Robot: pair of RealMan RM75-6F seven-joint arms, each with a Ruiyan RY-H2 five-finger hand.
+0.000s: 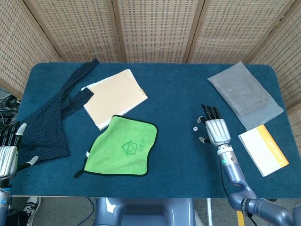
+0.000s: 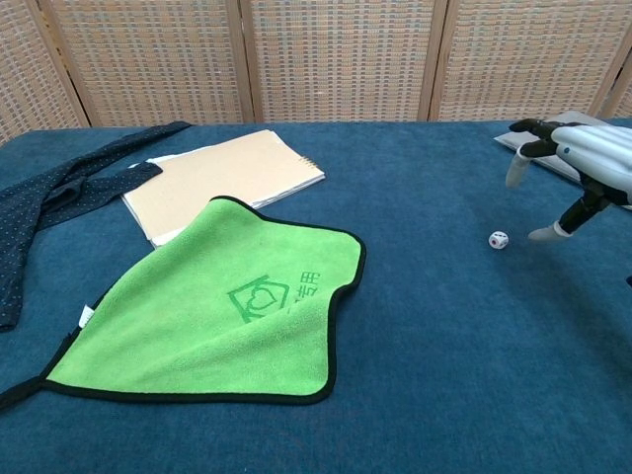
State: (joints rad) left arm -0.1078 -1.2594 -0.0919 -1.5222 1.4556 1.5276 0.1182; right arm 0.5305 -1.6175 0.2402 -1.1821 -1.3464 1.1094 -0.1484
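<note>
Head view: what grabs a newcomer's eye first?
The bright green cloth lying flat at the front left of the blue table, with a tan notebook just behind it. Next, the right hand, fingers spread and holding nothing, hovering beside a tiny white die at centre right. A dark dotted cloth sprawls along the left edge.

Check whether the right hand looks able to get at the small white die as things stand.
Probably yes: the right hand hovers open just beside the die, with only bare blue table between them.
</note>
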